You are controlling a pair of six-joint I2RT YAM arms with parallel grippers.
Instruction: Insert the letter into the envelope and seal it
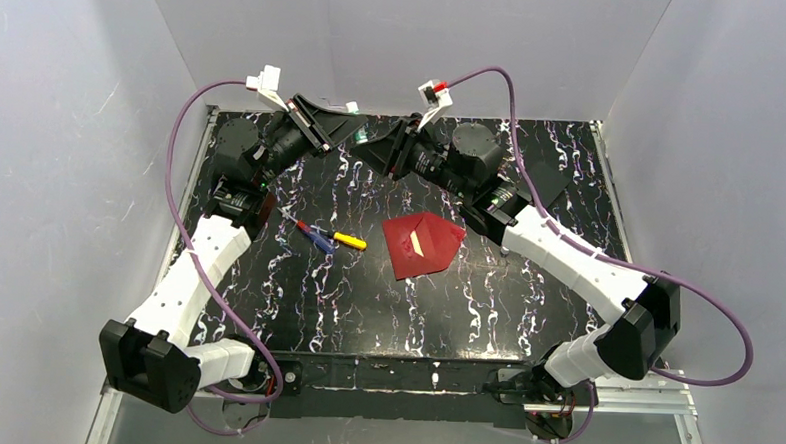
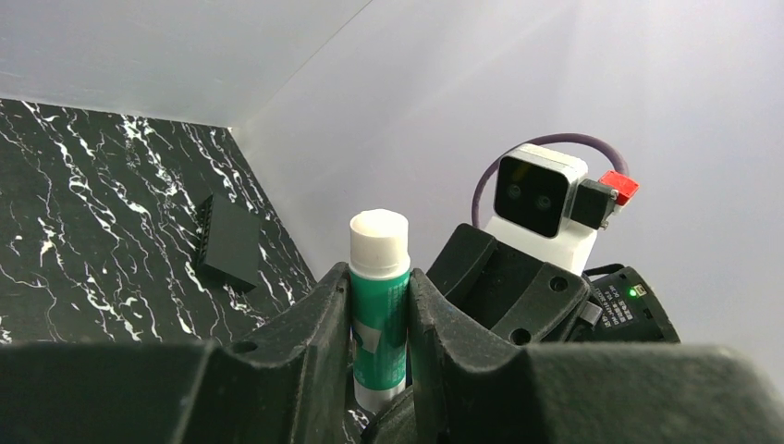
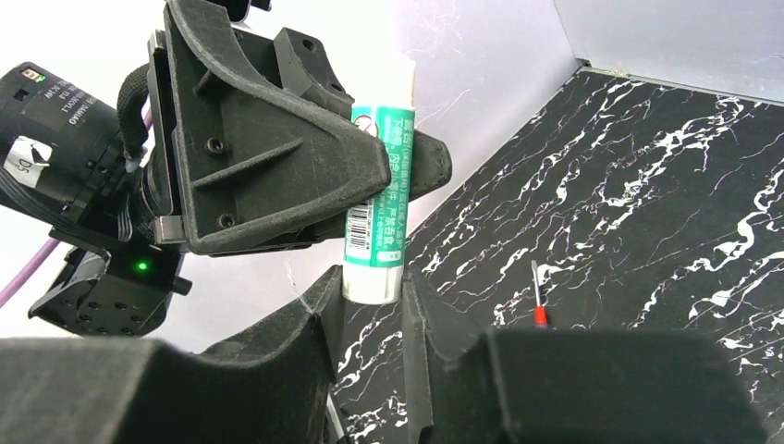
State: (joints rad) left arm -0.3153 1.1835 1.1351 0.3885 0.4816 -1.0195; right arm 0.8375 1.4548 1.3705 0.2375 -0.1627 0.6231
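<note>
On the black marbled table (image 1: 346, 300), the envelope (image 1: 407, 261) lies well short of both jaws with the letter (image 1: 420, 245) peeking out, apparently tucked inside but unsealed, while farther off the left gripper (image 2: 379, 282) clamps a glue stick (image 2: 379, 236), its end between the right gripper (image 3: 372, 282) fingers, grip unclear.

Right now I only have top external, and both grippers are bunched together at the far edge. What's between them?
Observer: Left wrist shows the left gripper shut on a green glue stick, pinched between both fingers.
Operator: Does right have it too?
Observer: Right wrist shows the stick's lower white end sitting between the fingers of the right gripper. I can't confirm contact.
Operator: Upper end?
Observer: In the left wrist view it's white and pokes out above the left fingers, with nothing around it.
</note>
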